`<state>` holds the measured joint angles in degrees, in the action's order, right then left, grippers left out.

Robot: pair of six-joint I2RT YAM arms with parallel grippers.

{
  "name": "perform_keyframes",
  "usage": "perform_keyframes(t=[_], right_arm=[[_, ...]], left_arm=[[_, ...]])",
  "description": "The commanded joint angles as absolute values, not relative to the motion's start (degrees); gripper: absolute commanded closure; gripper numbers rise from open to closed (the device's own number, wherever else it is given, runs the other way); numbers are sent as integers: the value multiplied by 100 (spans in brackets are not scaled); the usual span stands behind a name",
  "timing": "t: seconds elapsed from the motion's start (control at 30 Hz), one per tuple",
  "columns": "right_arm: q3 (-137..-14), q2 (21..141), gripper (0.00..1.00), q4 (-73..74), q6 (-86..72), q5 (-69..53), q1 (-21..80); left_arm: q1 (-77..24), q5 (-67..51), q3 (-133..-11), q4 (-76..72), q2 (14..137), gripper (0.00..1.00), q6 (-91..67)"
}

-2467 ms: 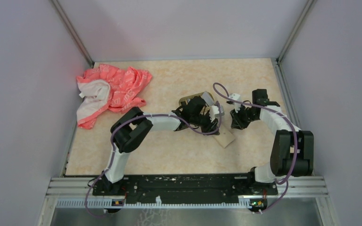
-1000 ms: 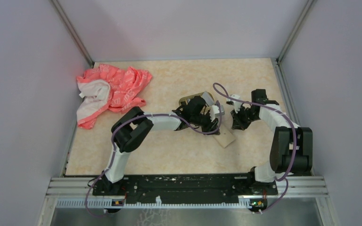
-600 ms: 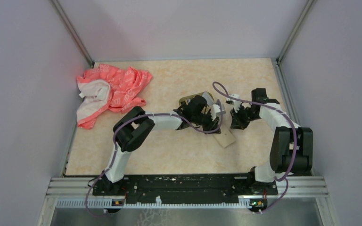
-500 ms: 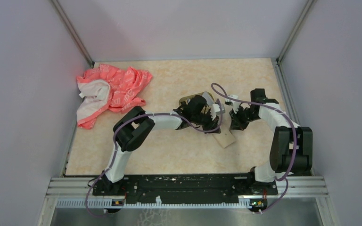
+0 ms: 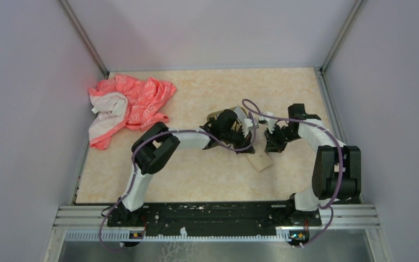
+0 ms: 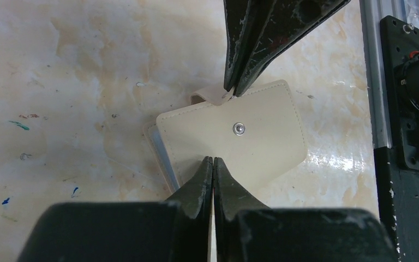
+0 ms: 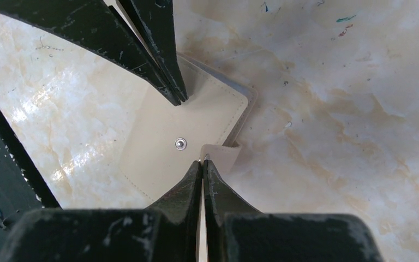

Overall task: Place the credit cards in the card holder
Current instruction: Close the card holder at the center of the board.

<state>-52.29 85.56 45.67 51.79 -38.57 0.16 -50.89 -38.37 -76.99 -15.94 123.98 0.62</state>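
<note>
A cream stitched case (image 6: pixel 262 136) with a metal snap stud lies flat on the table, and it looks like a plain tan card in the top view (image 5: pixel 261 161). A pale blue card edge (image 6: pixel 155 143) peeks out along one side. My left gripper (image 6: pixel 213 160) is shut, tips over the case's near edge. My right gripper (image 7: pixel 203 162) is shut, tips at the case's small strap tab (image 7: pixel 221 154). I cannot tell whether either pinches it. A gold-olive tin rim shows behind the left gripper (image 5: pixel 246 145), mostly hidden.
A crumpled pink and white cloth (image 5: pixel 128 106) lies at the far left. The two grippers face each other closely, with the right gripper (image 5: pixel 270 145) just right of the left one. Purple cables loop over both arms. Grey walls enclose the table.
The right gripper has closed in a little toward the left one over the cream case; it shifted left. The case has not moved.
</note>
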Motion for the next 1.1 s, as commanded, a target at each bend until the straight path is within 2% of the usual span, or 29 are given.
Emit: perform_keyframes(t=[0.0, 0.37, 0.47, 0.6, 0.67, 1.07], right_arm=[[-5281, 8487, 100, 4722, 5482, -3952, 317], [-5241, 8470, 100, 4547, 5281, -3663, 717], [-5208, 8437, 100, 4349, 5070, -3415, 721], [-5207, 8272, 100, 4184, 4913, -3436, 716], [-5215, 8233, 100, 4158, 4888, -3455, 713], [-5200, 8123, 100, 4234, 5076, -3880, 267]], left_arm=[[-5133, -3951, -7668, -1427, 12595, 96, -234], [-5128, -4224, -7580, -1661, 12560, 96, -440], [-5124, -4424, -7391, -2093, 12458, 92, -650], [-5124, -4570, -7366, -2677, 12416, 78, -1130], [-5124, -4582, -7564, -2685, 12521, 77, -1314], [-5124, -4146, -7961, -2893, 13313, 93, -2302]])
